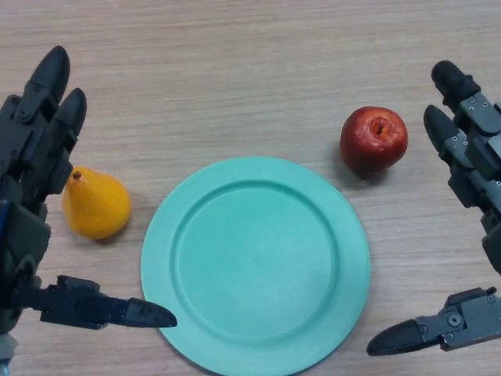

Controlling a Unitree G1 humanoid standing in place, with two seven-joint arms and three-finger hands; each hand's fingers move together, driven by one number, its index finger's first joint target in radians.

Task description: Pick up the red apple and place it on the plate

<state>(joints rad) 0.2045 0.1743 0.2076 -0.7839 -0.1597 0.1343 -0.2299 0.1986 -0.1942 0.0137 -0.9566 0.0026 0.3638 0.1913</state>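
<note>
Taking the plate [255, 266] as our landmark and reading from its left side across, we find our left hand [31, 149] first, its fingers straight and spread, thumb reaching toward the plate's lower left rim, nothing in it. Just left of the plate, and partly behind those fingers, lies a yellow pear [95, 205], which is no part of our job. The plate itself is teal, round and bare, flat on the wooden table [235, 78].

Just beyond the plate's upper right rim sits the red apple [373, 139], apart from the rim, stem hollow turned up. It is deep red, glossy, with darker mottling, and looks round and firm, liable to roll if nudged. Further right of the plate is our right hand [470, 157], fingers extended and thumb held wide below, empty and not touching the apple.

We judge that we are at the very start: the reach has not yet closed. Next we must bring the right hand leftward around the apple, curl onto it, lift, and carry it a short way over the plate's centre.
</note>
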